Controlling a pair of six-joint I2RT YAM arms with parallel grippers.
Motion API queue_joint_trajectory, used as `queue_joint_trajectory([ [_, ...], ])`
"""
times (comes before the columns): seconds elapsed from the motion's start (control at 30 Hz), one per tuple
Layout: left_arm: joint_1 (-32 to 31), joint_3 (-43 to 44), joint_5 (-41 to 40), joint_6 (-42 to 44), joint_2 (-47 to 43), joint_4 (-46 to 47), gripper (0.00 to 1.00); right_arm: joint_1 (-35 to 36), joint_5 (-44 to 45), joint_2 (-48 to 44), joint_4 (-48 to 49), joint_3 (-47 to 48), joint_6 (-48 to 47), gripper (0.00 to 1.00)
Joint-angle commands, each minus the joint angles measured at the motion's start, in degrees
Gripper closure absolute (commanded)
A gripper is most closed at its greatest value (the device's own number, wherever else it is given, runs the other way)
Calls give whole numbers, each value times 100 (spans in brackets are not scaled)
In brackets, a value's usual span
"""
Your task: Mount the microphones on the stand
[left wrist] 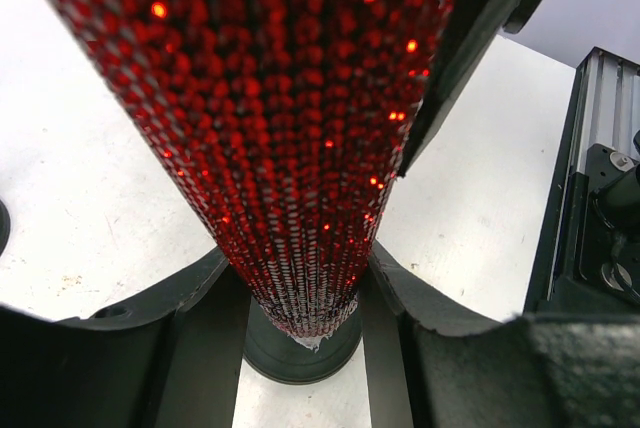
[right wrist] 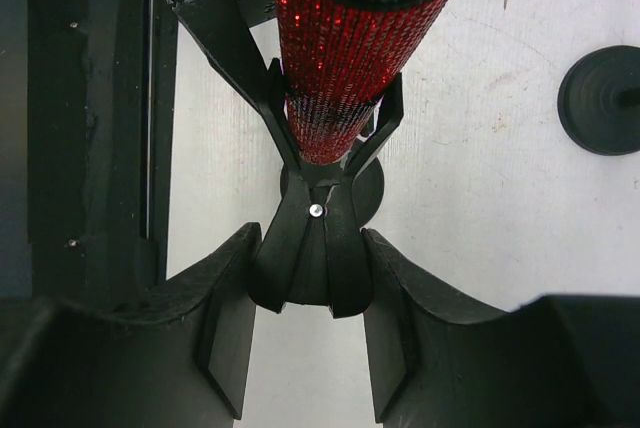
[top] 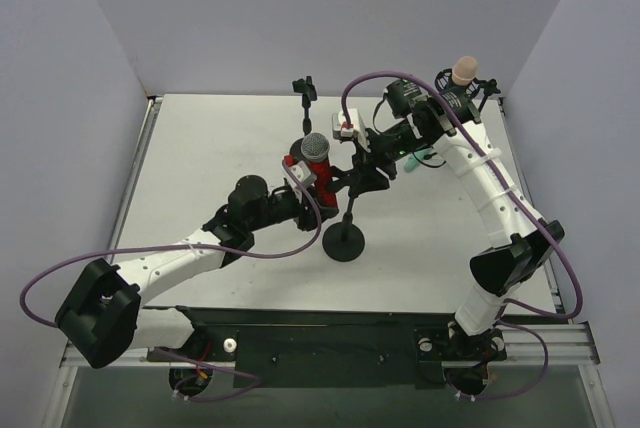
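Note:
My left gripper [top: 305,176] is shut on the glittery red microphone [top: 314,160] and holds it upright, silver mesh head up. In the left wrist view both fingers [left wrist: 200,288] press its body [left wrist: 280,128]. My right gripper [top: 366,170] is shut on the handles of the black stand's clip [right wrist: 315,248]. The clip's prongs stand spread on either side of the red microphone's lower end [right wrist: 335,98]. The stand's round base [top: 345,244] sits on the table. The peach-pink microphone [top: 462,70] stands in a holder at the back right. The mint green microphone [top: 428,158] lies partly hidden under my right arm.
A second black stand with a clip [top: 305,88] stands at the back centre; a round base [right wrist: 600,98] shows in the right wrist view. A small white and grey box [top: 345,130] on my right arm shows behind the red microphone. Purple cables loop over both arms. Walls close in three sides.

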Motion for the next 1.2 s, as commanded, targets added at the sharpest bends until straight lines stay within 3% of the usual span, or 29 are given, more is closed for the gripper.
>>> queue_joint_trajectory([
  [0.0, -111, 472, 282, 114, 88, 156, 100, 331, -380, 251, -545, -211, -80, 100],
  [0.37, -488, 885, 89, 650, 220, -503, 100, 357, -354, 225, 43, -457, 569, 100],
  [0.57, -725, 754, -245, 624, 123, -188, 100, 348, -231, 49, 650, -870, 1009, 100],
  [0.73, -928, 385, 18, 325, -52, 533, 100, 278, 41, -30, 1221, -1108, 1501, 100],
  [1.17, -1341, 673, 37, 641, -263, 131, 100, 208, 120, -57, 1468, -1407, 1756, 100],
])
